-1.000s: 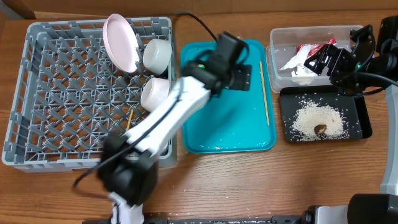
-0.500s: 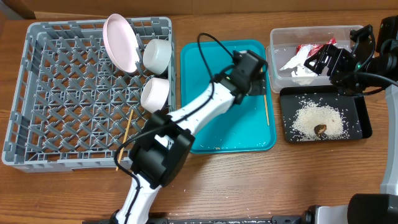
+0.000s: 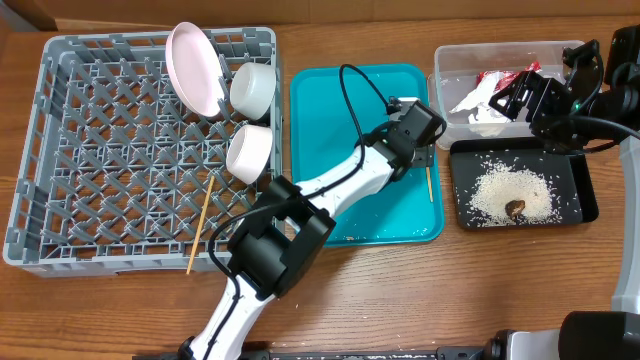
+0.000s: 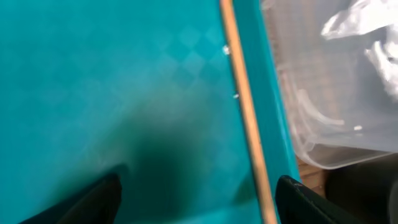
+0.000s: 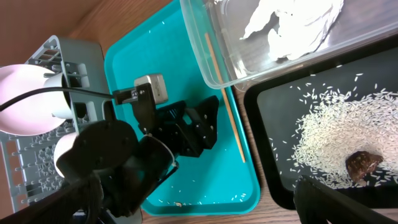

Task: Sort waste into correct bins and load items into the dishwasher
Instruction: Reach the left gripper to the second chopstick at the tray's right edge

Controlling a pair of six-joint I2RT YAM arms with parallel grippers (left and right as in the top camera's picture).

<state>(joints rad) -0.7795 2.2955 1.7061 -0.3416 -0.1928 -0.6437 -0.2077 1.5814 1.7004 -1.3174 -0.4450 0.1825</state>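
Observation:
My left gripper (image 3: 422,135) hangs open low over the right edge of the teal tray (image 3: 340,110). A wooden chopstick (image 4: 245,118) lies between its fingers (image 4: 199,205), close to the right one; it also shows in the overhead view (image 3: 430,185) and the right wrist view (image 5: 227,112). A second chopstick (image 3: 203,220) lies in the grey dish rack (image 3: 100,170) with the pinkish plate (image 3: 195,65) and two white bowls (image 3: 253,87) (image 3: 250,150). My right gripper (image 3: 515,95) is open and empty (image 5: 205,211), raised above the bins. No cup is in view.
The clear tub (image 3: 450,65) holds the white napkin (image 3: 480,100) and the red-and-white wrapper (image 3: 500,78). The black tray (image 3: 575,190) holds rice (image 3: 500,190) and the brown lump (image 3: 515,208). A few rice grains lie along the teal tray's front edge (image 5: 205,199).
My left arm has swung right across the teal tray, from its middle to its right edge, and now sits over the chopstick. The right arm has not moved.

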